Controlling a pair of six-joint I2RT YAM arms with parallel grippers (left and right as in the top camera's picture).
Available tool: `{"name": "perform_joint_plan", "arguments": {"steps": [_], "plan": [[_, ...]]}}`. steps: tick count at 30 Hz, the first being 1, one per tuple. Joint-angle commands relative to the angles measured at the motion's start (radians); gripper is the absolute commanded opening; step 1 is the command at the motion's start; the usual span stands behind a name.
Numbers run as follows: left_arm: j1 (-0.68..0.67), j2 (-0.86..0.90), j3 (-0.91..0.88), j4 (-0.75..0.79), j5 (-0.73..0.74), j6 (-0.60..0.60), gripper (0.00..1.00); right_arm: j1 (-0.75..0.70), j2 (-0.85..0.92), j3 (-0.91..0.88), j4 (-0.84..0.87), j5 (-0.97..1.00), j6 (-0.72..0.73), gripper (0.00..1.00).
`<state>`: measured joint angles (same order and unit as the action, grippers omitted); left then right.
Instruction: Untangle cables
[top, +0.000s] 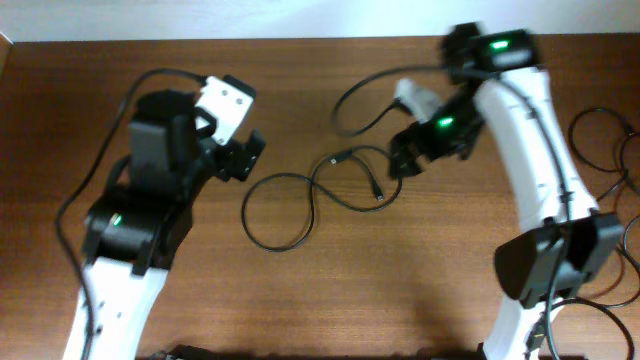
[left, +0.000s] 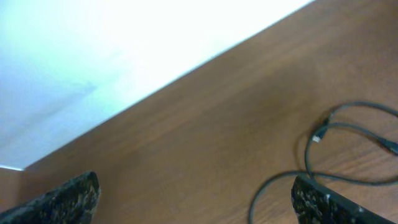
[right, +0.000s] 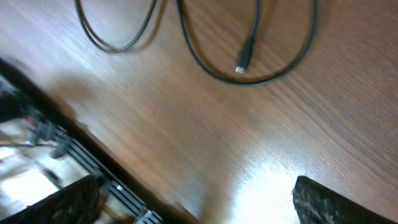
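A thin black cable (top: 300, 205) lies in loose loops on the brown table (top: 350, 290) at its middle, with small plugs near its ends (top: 335, 160). It also shows in the left wrist view (left: 339, 134) and in the right wrist view (right: 249, 53). My left gripper (top: 245, 158) is open and empty, just left of the loops. My right gripper (top: 405, 160) is open and empty, just right of the loops. Another black cord (top: 355, 100) arcs from the right arm toward the cable.
More black cords (top: 600, 140) loop at the table's right edge beside the right arm's base. The white wall (left: 93, 56) runs along the far table edge. The table's edge with a metal rail (right: 81, 158) shows in the right wrist view.
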<state>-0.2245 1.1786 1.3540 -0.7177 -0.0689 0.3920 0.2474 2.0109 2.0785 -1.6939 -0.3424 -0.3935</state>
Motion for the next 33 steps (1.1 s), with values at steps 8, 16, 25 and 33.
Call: {"name": "perform_joint_plan", "arguments": {"steps": [8, 16, 25, 33], "plan": [[0.010, -0.122, 0.020, -0.029, 0.004, -0.020, 0.99, 0.363, -0.021, -0.164, 0.285, 0.257, -0.179, 0.99], [0.010, -0.122, 0.021, -0.017, 0.001, -0.021, 0.99, 0.363, -0.021, -0.660, 0.873, 0.237, -0.012, 0.99], [0.010, -0.122, 0.020, -0.018, 0.006, -0.021, 0.99, 0.363, -0.020, -0.705, 1.115, -0.073, 0.164, 0.98], [0.010, -0.123, 0.020, -0.018, 0.047, -0.021, 0.99, 0.363, 0.085, -0.708, 1.153, 0.082, 0.462, 0.99]]}}
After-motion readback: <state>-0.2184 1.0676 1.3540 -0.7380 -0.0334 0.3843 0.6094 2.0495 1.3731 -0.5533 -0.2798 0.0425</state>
